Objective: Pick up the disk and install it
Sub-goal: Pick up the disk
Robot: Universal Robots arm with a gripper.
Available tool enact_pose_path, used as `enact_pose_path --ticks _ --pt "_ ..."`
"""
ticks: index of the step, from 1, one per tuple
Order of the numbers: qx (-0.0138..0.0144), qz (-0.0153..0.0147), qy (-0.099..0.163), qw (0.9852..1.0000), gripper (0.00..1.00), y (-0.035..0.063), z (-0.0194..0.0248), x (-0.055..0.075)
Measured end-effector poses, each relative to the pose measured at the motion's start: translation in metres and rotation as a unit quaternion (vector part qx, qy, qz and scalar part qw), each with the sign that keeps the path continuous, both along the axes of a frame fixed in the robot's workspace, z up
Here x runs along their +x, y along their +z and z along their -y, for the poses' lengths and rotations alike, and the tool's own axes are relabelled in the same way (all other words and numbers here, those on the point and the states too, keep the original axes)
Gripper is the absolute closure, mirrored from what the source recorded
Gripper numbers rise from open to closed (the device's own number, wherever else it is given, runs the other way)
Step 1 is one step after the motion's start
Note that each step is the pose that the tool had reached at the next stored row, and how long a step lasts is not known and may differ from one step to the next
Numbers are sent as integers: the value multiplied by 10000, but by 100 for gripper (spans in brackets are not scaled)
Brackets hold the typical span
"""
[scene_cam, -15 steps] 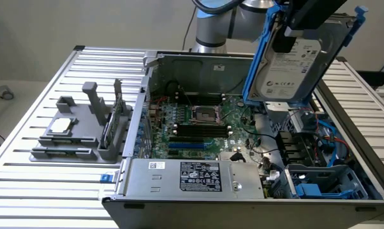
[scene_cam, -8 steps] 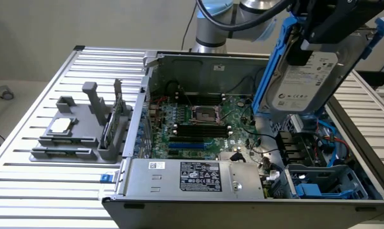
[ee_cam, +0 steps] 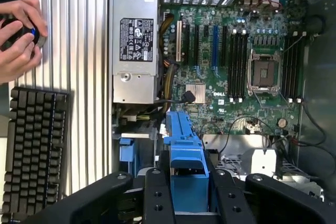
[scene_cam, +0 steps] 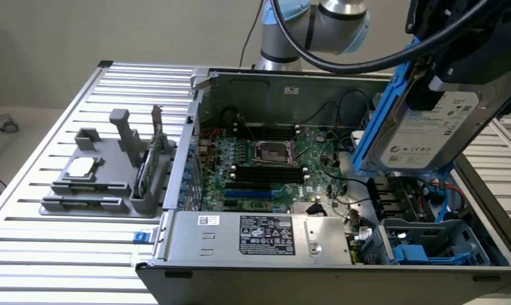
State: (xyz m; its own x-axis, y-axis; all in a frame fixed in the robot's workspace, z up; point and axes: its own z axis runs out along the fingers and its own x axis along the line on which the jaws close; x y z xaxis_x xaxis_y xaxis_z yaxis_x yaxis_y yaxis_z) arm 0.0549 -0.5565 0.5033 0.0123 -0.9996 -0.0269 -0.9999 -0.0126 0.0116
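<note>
The fingers [ee_cam: 157, 192] grip the disk [scene_cam: 432, 130] between them by its flat faces, tilted above the open computer case [scene_cam: 238, 82]. The drive is probably rigid, fairly heavy and shock-sensitive, so hold it steady.

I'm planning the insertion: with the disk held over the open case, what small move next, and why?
Probably lower the disk slowly toward the blue drive cage: the gripper holds it on edge, tilted, above the case, apart from that cage and not yet seated.
</note>
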Motion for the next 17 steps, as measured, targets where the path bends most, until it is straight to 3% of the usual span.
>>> enact_pose_path --ticks 10,17 --pt "0 0 0 10000 67 -86 343 211" --pt "0 0 0 10000 67 -213 356 396"
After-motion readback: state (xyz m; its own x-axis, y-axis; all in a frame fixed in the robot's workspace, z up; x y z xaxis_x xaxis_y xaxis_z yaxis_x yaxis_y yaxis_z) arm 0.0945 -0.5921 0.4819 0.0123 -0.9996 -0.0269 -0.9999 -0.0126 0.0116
